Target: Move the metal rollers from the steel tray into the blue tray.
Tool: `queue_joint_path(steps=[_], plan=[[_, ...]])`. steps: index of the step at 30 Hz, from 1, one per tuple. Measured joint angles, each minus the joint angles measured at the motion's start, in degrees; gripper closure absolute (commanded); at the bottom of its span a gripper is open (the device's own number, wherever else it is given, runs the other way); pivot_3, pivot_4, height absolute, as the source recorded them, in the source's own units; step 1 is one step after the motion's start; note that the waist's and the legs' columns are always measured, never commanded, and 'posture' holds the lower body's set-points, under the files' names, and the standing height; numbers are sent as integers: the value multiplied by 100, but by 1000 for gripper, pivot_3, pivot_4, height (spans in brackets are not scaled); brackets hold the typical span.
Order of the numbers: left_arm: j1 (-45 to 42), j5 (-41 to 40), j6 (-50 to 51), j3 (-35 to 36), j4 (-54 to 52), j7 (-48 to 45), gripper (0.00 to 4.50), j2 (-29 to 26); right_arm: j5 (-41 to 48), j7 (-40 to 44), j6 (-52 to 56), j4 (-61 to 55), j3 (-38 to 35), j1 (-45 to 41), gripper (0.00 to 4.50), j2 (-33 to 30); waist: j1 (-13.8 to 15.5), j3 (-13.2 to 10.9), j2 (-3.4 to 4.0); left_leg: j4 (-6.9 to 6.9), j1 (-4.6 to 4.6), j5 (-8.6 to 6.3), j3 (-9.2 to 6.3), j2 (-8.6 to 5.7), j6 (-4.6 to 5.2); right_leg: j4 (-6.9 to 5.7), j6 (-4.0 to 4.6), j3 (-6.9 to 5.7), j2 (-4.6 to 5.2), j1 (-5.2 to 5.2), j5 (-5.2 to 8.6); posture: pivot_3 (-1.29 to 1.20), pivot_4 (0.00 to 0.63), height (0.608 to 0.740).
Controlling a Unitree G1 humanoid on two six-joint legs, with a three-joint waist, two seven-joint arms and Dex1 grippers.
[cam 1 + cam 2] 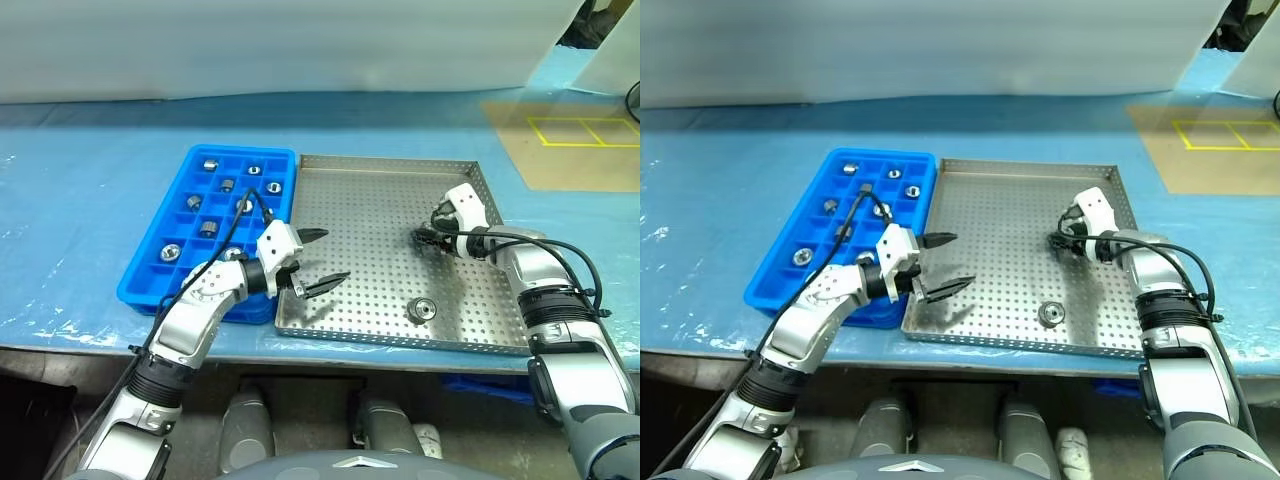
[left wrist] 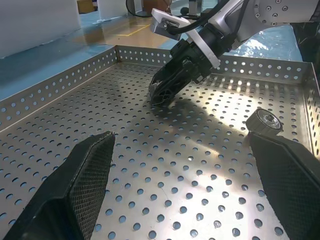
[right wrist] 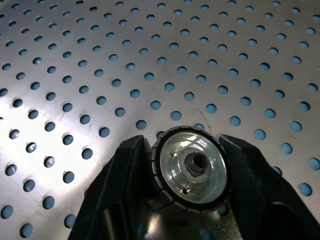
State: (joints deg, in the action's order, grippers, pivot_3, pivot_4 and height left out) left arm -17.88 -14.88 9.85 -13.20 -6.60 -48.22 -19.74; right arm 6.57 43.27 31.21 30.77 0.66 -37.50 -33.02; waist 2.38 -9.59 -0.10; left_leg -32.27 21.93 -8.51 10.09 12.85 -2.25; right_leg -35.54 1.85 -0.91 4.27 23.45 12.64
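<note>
Right hand [image 3: 187, 187] — roller [image 3: 191, 167] between fingers

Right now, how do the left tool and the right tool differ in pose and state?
The left tool hangs open and empty above the steel tray's near-left corner; the right tool is down on the tray floor, fingers closed around a metal roller. The left points roughly level, the right tilts downward. Both are over the steel tray.

The blue tray [image 1: 150, 275] lies touching the steel tray's [image 1: 390, 168] left side on the desk [image 1: 80, 200]. Rollers [image 1: 211, 165] sit in its compartments; one roller [image 1: 422, 309] lies in the steel tray near its front rim.
</note>
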Motion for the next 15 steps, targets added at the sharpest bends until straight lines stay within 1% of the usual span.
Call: queue_joint_path(steps=[3,5,7,10,12,15], plan=[[9,0,6,11,-65,40,0,-34,-6,107,-16,-103,64,-7,2703,11,-6,0,1,6,11,0,3,1,0,4,1,0,-2,14,0,-67,150,740],[54,-4,28,66,-132,116,0,-65,69,246,34,-466,83,-9,2703,159,-12,-1,2,7,27,1,7,1,0,-4,1,5,-3,40,0,-53,150,740],[137,-8,88,198,-223,277,0,-69,260,407,137,-965,145,-145,2703,446,-24,-2,3,6,33,2,10,2,-1,-14,1,14,-6,56,0,-22,150,740],[319,2,163,387,-447,544,0,-103,371,478,163,-1356,279,-594,2703,839,3,-2,4,9,34,3,10,2,-3,-15,1,13,-5,58,0,16,150,740],[560,17,221,503,-624,706,0,-209,418,469,114,-1402,334,-917,2703,1142,30,-2,3,10,36,2,9,1,-3,-12,1,12,-4,57,0,46,150,740],[887,22,348,629,-879,866,0,-291,440,442,2,-1332,477,-1113,2703,1608,104,-3,3,13,51,1,6,1,-2,-2,1,4,-2,63,1,92,150,740]])
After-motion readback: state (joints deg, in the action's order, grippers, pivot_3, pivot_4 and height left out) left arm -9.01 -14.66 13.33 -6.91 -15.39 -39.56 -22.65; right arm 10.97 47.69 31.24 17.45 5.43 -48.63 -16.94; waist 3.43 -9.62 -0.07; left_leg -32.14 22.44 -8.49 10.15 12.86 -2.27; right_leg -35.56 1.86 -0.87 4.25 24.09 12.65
